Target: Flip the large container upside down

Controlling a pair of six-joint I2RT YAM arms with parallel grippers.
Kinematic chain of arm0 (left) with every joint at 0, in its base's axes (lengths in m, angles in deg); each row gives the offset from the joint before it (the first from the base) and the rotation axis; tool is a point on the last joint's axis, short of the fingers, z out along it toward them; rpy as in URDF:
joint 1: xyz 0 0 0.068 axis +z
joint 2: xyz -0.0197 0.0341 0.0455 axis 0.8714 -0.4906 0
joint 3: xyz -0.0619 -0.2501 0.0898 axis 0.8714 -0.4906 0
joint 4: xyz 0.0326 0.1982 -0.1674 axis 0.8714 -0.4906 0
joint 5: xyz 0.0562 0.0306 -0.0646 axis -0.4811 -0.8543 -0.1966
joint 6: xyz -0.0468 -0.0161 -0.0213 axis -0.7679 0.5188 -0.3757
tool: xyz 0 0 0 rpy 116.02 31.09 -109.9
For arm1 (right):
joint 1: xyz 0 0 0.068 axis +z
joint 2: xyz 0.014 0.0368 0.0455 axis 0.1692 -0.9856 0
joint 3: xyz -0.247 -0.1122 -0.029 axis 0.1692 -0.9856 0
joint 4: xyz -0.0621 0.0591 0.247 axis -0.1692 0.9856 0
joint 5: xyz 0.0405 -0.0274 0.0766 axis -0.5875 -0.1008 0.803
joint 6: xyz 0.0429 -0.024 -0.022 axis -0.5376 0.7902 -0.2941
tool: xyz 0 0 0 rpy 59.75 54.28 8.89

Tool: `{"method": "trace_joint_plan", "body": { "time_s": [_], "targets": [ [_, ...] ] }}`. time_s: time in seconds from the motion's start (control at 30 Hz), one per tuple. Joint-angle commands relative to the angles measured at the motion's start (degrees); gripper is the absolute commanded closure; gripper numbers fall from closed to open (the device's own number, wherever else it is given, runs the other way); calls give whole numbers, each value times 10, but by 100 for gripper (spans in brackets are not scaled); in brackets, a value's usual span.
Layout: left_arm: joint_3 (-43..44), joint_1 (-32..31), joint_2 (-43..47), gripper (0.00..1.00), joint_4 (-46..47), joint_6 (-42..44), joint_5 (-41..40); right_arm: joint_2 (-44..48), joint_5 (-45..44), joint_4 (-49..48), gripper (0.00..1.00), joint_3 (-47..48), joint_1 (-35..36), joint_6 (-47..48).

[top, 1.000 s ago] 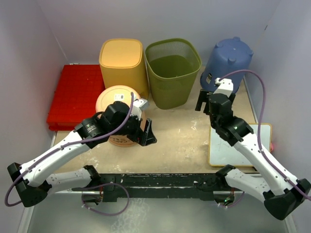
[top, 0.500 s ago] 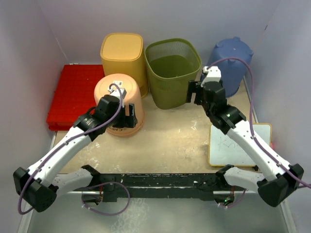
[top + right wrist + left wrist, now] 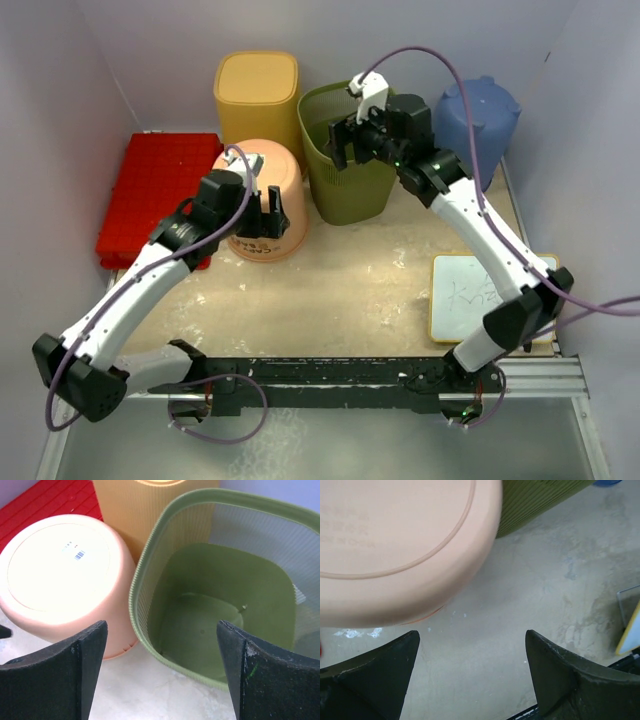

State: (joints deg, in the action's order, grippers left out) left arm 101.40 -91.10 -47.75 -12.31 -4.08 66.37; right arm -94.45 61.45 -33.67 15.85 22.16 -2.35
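- Red crate (image 3: 155, 195): you find it lying flat at the table's far-left corner, against the left wall.
- Left gripper (image 3: 262, 215): its jaws stand wide apart and hold nothing. It hangs over the near side of the peach bucket. From the left wrist view you see only bare table (image 3: 380, 290) between the two fingers (image 3: 370, 680), with the bucket's base just ahead of them. Contact with the bucket cannot be judged.
- Peach bucket (image 3: 288, 170): it sits mouth down, base up, just in front of the yellow bin and just beside the green basket.
- Yellow bin (image 3: 257, 95): it stands at the back wall, closed face up, just left of the green basket.
- Green basket (image 3: 345, 200): this is the large container. Note that it stands upright with its mouth open to the ceiling, in the middle of the back row, between the yellow bin and the blue bin.
- Right gripper (image 3: 345, 148): its jaws are spread wide and grip nothing. It hovers above the basket's left rim, and the right wrist view looks at a slant into the basket.
- Blue bin (image 3: 480, 125): it sits base up at the far right, near the basket.
- Whiteboard (image 3: 480, 295): it lies flat at the near right, well apart from the basket.
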Motion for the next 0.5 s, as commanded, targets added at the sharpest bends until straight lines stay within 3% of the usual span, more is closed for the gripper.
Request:
{"method": "trace_joint_plan", "body": {
  "time_s": [0.0, 0.1, 0.17, 0.23, 0.33, 0.47],
  "targets": [
    [47, 2, 71, 16, -22, 2, 22, -55, 87, 46, 11, 72, 6, 44],
    [48, 2, 99, 16, -19, -16, 35, -104, 113, 87, 21, 109, 7, 44],
    [43, 2, 111, 16, -12, -26, 46, -136, 120, 134, 33, 142, 9, 50],
    [37, 2, 115, 16, -8, -32, 50, -163, 108, 173, 54, 179, 11, 43],
    [31, 2, 112, 16, -5, -34, 52, -157, 91, 188, 96, 199, 11, 15],
    [18, 2, 110, 16, 21, -38, 62, -59, 63, 129, 100, 126, 11, -14]
  ]
}}
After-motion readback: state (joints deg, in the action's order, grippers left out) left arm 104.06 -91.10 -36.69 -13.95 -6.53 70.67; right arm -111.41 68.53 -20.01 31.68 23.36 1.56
